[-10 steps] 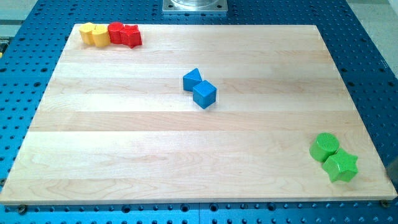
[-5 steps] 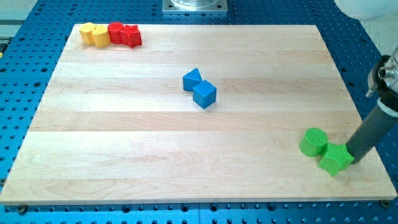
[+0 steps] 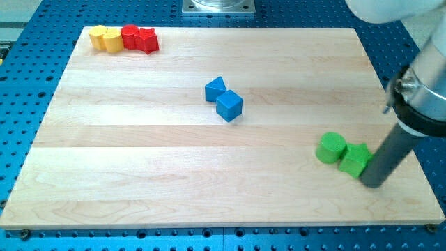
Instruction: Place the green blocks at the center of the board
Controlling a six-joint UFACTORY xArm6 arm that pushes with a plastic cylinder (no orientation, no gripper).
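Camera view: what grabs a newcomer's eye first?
The dark rod at the view's lower right, my tip pressed against the green star block, with the green cylinder touching its left. Next, the blue triangle and blue cube near the board's centre.

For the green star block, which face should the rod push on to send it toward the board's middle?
Its lower-right side, where my tip already sits against the green star block. The green cylinder touches its upper-left, so pushing up-left likely carries both toward the blue blocks.
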